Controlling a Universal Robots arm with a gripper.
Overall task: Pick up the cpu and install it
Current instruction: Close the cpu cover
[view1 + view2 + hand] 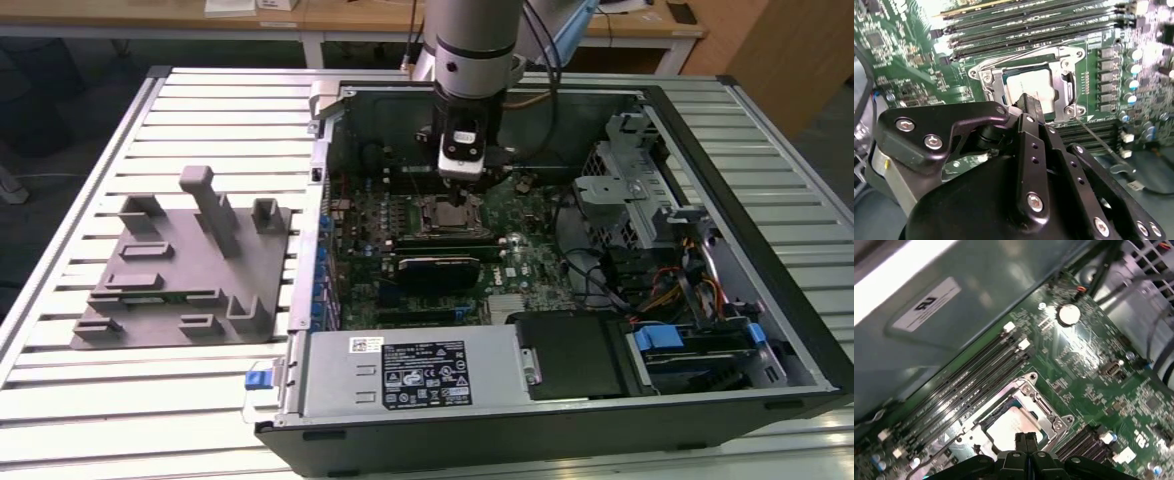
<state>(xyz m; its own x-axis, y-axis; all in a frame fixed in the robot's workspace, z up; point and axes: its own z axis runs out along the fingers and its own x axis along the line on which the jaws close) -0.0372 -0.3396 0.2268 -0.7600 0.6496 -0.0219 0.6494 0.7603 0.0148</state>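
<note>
Exterior view: even, bright overhead light. First wrist view: strong glare on the case wall (979, 275); the cpu (1009, 427) reflects pale white.

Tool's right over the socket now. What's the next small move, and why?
Probably raise the tool straight up a little. In the first wrist view the cpu already lies flat inside the socket frame, and the shut tool tips sit at its edge, seemingly not gripping it. A vertical lift should clear it without dragging the chip sideways.
</note>
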